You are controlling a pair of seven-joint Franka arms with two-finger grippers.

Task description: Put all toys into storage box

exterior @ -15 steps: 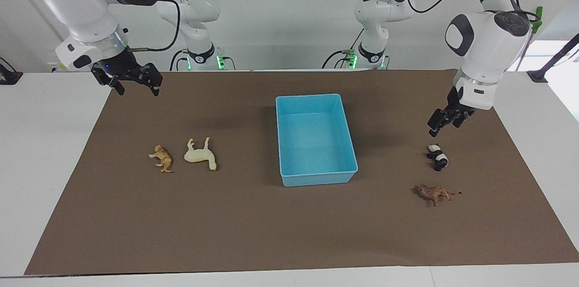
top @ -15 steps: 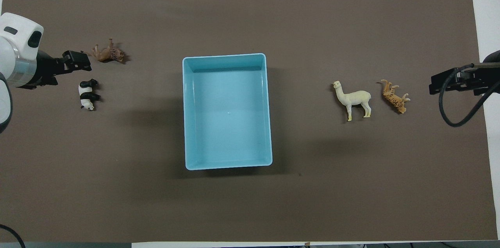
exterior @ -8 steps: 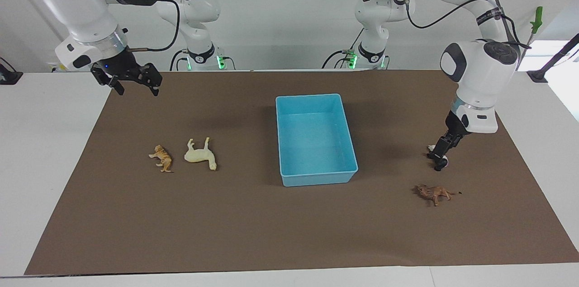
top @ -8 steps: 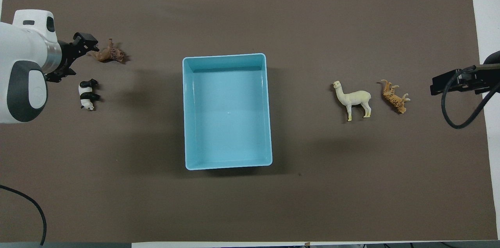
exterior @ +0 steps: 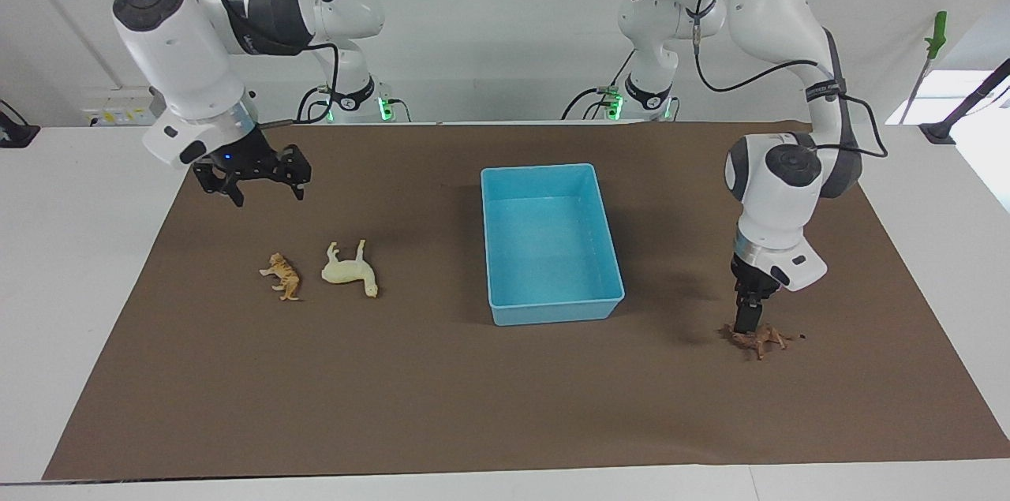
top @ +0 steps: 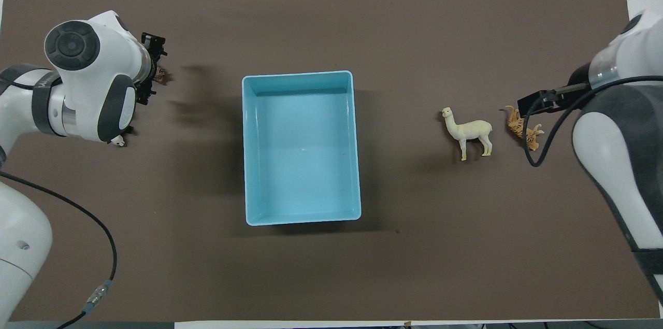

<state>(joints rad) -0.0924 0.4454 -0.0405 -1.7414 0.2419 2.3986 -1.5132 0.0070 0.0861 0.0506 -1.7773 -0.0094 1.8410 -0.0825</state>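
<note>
Reaching for the lion (exterior: 761, 339) — left gripper (exterior: 746, 323) coming down above it, jaws spread, nothing held.
Right gripper (exterior: 256, 179) is hovering open above the mat's (exterior: 442, 398) right-arm end; storage box (exterior: 550, 242) sitting mid-mat, empty. Risk — closing off-centre is likely to flick the small figurine away.

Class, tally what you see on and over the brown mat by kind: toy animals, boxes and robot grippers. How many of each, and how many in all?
Toy animals: 4 (tiger, cream llama, lion, panda, mostly hidden)
Blue storage box: 1
Grippers: 2 (left gripper, right gripper)
Total: 7
</note>
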